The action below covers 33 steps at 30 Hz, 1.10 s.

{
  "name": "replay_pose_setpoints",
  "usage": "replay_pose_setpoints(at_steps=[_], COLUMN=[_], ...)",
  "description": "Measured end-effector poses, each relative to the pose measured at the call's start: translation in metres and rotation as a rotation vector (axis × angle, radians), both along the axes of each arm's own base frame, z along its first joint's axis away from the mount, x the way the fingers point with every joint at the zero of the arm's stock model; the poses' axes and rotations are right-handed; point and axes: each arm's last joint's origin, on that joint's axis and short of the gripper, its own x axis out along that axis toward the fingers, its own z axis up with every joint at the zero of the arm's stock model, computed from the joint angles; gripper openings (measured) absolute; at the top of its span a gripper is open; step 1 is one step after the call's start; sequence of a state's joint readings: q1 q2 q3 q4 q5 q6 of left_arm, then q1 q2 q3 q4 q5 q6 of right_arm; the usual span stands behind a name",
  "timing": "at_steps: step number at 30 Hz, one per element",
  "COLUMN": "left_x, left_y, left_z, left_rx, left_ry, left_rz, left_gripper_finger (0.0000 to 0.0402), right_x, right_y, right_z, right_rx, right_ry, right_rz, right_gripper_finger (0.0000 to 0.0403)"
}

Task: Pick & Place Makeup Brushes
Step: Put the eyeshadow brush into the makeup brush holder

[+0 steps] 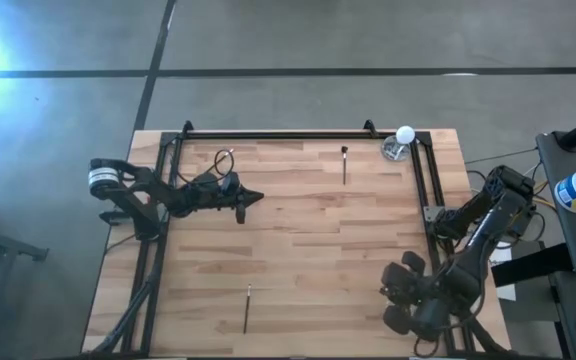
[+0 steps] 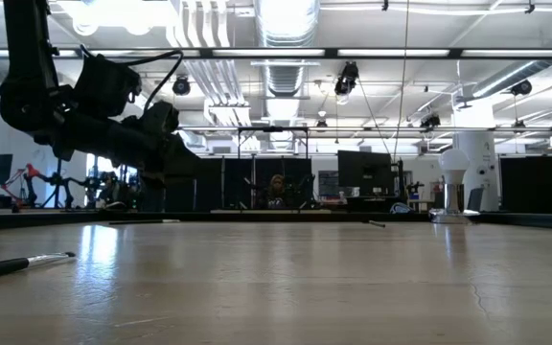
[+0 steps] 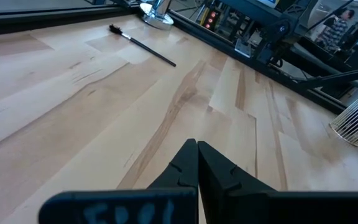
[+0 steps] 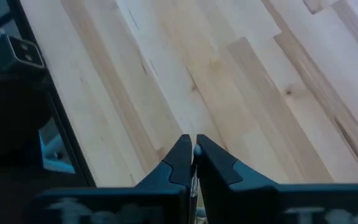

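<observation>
Three makeup brushes lie flat on the wooden table. One brush [image 1: 344,165] [image 3: 142,45] is near the far edge, its dark bristles pointing toward that edge. Another brush [image 1: 247,307] [image 2: 22,264] is near the near edge, left of centre. My left gripper [image 1: 255,197] [image 3: 197,149] hovers shut and empty over the table's left-centre, pointing right. My right gripper [image 1: 390,290] [image 4: 196,148] is at the near right corner beside the frame rail, shut on a fourth thin brush. My right gripper pinches a thin brush between its two fingers. A small pale end [image 4: 196,151] shows at the fingertips, and the thin shaft [image 4: 194,186] runs back along the gap between them. The brush is off the table; how far it reaches back is hidden.
A glass holder [image 1: 396,150] [image 3: 157,14] with a white ball [image 1: 405,133] on top of it stands at the far right corner. A black metal frame [image 1: 268,135] runs along the far, left and right sides. Bare wood lies across the middle.
</observation>
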<state>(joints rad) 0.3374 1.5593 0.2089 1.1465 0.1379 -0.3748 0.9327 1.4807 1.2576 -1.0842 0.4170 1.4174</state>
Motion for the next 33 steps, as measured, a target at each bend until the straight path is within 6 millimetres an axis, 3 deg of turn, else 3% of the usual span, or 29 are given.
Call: replay_pose_setpoints(at_steps=[11,19,27,33], left_x=[0.0,0.0,0.0,0.002], left_y=[0.0,0.0,0.0,0.001], left_z=[-0.001,-0.001,-0.001,0.0], left_rx=[-0.004,-0.015,-0.022,-0.028], left_ry=[0.012,0.006,0.005,0.004], left_rz=[-0.004,-0.004,0.002,0.004], left_gripper_finger=[0.0,0.0,0.0,0.0], right_x=[-0.023,-0.027,-0.03,-0.033], right_y=[0.009,0.009,0.005,-0.008], right_z=[-0.017,-0.025,-0.006,0.014], right_rx=[-0.017,0.026,0.051,-0.017], right_ry=[-0.036,0.069,0.07,-0.081], right_rz=[-0.062,-0.064,-0.012,0.098], right_gripper_finger=[0.0021,0.0084,0.0137,0.0097])
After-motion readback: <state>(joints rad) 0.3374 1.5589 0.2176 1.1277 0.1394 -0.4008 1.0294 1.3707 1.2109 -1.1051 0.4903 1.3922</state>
